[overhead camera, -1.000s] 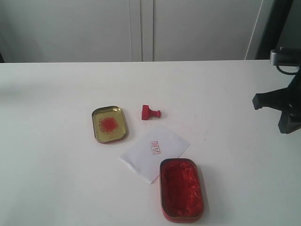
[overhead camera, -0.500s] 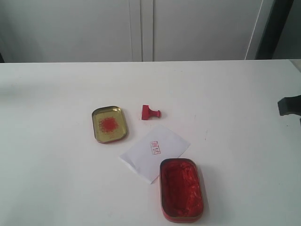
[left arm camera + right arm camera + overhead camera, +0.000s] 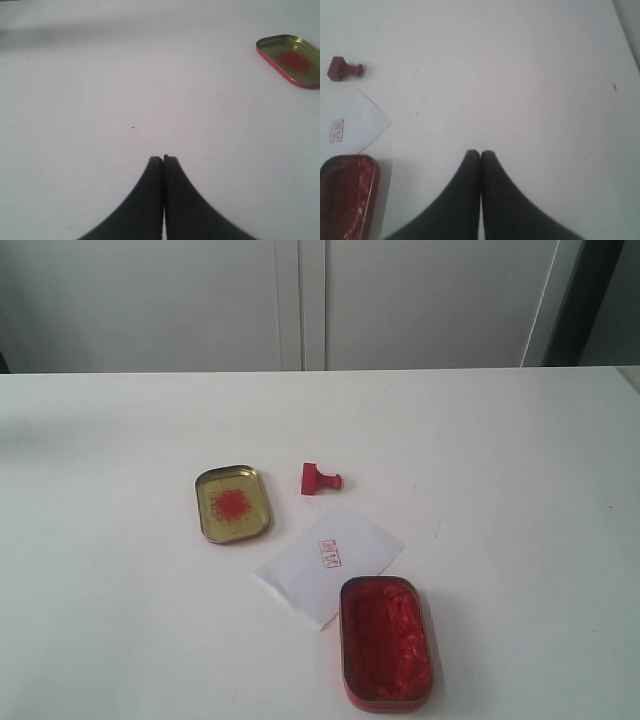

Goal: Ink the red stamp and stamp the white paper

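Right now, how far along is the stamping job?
Done, it seems: the white paper bears a red seal print, and the red stamp lies on its side on the table, apart from it. In hand: nothing; the left claw and right claw are both shut and empty. Left: likely nothing, unless another print is wanted.

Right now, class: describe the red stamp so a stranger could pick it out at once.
On the white table, find the white paper near the middle. Just beyond its far corner, right of the gold tin, the red stamp lies on its side. Unlike those flat neighbours, it is a small solid red piece: square base, short knob.
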`<state>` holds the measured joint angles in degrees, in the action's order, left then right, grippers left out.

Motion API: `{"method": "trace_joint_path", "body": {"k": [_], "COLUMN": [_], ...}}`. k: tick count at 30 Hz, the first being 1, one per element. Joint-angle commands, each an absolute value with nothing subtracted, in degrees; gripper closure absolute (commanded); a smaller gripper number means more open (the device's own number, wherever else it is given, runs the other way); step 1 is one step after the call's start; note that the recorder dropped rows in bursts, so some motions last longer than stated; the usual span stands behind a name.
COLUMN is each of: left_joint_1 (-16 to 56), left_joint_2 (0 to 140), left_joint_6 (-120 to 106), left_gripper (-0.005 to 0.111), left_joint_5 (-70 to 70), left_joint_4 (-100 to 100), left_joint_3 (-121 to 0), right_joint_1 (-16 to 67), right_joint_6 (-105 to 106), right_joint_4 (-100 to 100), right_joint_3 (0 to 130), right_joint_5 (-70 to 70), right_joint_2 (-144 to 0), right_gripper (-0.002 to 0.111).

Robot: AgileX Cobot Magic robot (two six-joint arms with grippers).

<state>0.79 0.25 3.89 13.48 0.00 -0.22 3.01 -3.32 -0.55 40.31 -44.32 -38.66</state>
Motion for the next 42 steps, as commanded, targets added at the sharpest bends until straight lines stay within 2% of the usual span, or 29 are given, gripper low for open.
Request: {"method": "trace_joint_path", "body": {"k": [1, 12, 42], "left_joint_1": [0.8, 0.8, 0.8], "left_joint_2": [0.0, 0.0, 0.0], "left_joint_6": [4.0, 4.0, 4.0], "left_gripper": [0.107, 0.107, 0.107], "left_joint_5": [13.3, 13.3, 13.3], "left_joint_4": [0.0, 0.0, 0.0], "left_joint_3": [0.0, 0.0, 0.0], "right_joint_1": [2.7, 2.7, 2.7], "right_joint_6": [-2.6, -2.6, -2.7], "right_joint_4": [0.5, 1.2, 1.1], "right_joint_3": [37.7, 29.5, 28.5], "right_joint_5": [-41.8, -28.5, -29.8], "right_joint_2": [-31.8, -21.7, -21.7], "right_gripper": [0.108, 0.108, 0.108]}}
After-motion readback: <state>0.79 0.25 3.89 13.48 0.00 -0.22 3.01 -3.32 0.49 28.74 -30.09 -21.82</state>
